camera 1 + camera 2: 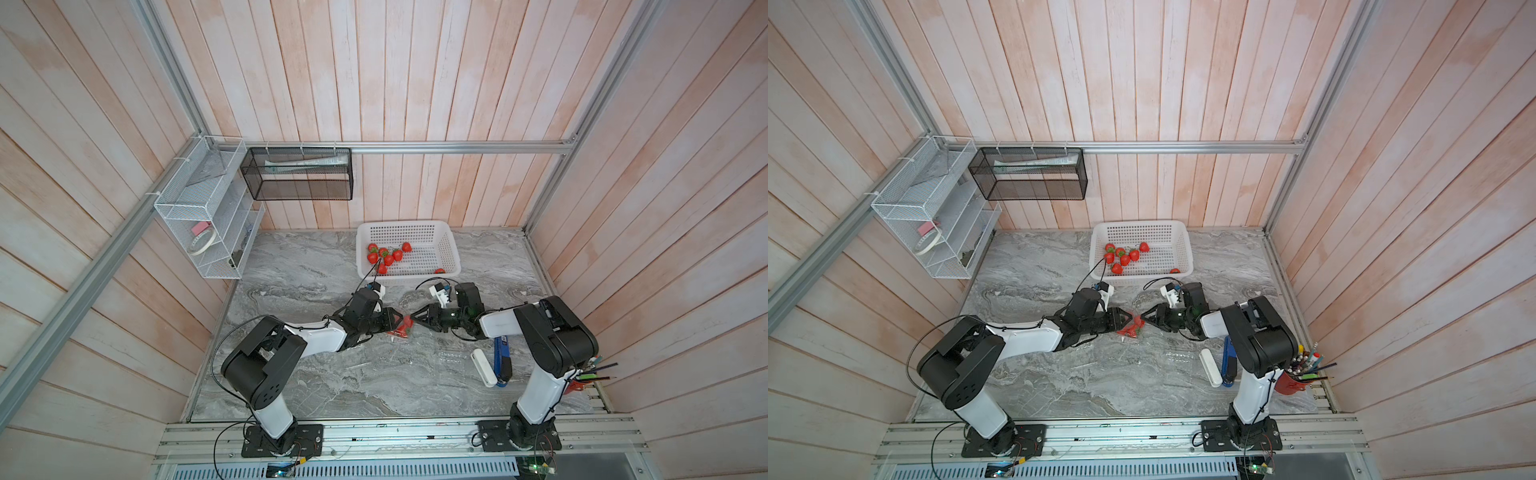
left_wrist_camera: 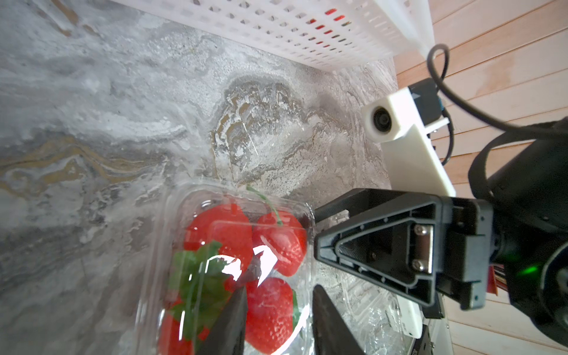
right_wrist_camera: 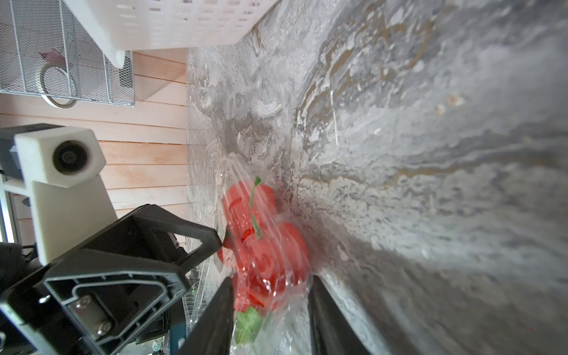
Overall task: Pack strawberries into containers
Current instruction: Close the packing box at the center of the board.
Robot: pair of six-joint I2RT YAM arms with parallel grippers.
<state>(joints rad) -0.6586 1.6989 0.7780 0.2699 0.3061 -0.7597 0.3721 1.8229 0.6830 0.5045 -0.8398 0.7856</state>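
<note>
Strawberries (image 2: 224,227) fill a clear container (image 2: 172,221) mid-table; left gripper (image 2: 279,289) clamps its left end, right gripper (image 3: 270,278) straddles the right (grip unclear, plastic blurred). Beyond, loose strawberries (image 1: 388,259) sit in the white basket (image 1: 409,232), one half-hidden by its wall.

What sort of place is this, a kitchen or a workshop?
Probably a robot test booth, not a kitchen: the left arm and right arm are bolted to a metal rail, an aluminium frame surrounds it, and the marble tabletop holds a strawberry basket.
</note>
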